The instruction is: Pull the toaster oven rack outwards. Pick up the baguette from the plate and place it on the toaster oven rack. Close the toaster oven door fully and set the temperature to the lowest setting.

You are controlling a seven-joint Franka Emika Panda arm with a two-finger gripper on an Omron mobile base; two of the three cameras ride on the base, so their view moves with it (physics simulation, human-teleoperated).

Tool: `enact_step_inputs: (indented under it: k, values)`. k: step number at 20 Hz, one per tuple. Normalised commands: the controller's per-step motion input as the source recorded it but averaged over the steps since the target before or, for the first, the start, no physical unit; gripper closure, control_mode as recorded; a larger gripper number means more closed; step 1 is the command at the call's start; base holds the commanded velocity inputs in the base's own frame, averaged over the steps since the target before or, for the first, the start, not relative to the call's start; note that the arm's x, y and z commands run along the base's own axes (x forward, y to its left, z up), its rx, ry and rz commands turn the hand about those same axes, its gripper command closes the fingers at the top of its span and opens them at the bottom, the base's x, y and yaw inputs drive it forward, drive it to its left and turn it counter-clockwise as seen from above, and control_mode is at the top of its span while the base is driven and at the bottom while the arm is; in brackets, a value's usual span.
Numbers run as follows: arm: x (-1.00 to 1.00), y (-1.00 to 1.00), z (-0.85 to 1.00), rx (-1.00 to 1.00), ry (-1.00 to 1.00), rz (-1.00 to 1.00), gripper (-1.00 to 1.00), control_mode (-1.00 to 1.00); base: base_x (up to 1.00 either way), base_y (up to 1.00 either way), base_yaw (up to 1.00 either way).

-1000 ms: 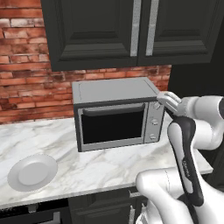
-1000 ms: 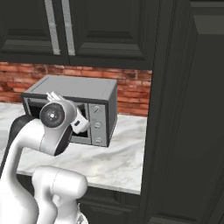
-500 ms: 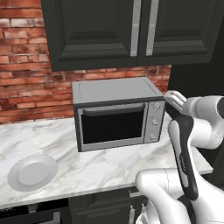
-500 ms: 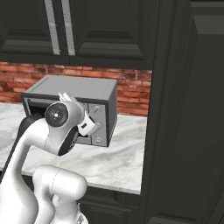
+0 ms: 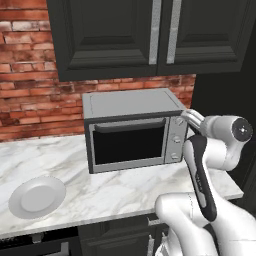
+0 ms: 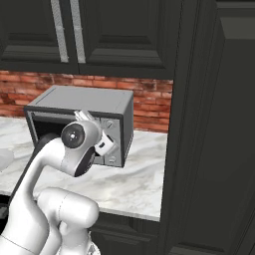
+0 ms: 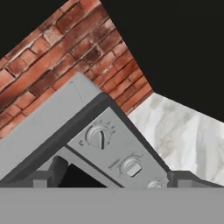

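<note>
While my arm bends up by the knobs, my gripper [image 5: 186, 114] is spread wide (holding nothing) near the boxy grey metal toaster oven [image 5: 131, 130].

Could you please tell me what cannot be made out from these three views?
- Baguette: unseen; the plate looks bare in the left base view.
- Toaster oven rack: hidden behind the dark door glass.
- Third knob: cut off by the bottom edge.
</note>
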Motion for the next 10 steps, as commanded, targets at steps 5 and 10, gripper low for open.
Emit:
enact_step_inputs:
  k: [5, 10]
  values:
    - [0.20, 0.00, 0.00, 0.00, 0.00, 0.00, -1.00, -1.00, 0.00, 0.00, 0.00]
    - [0.17, 0.00, 0.00, 0.00, 0.00, 0.00, -1.00, -1.00, 0.00, 0.00, 0.00]
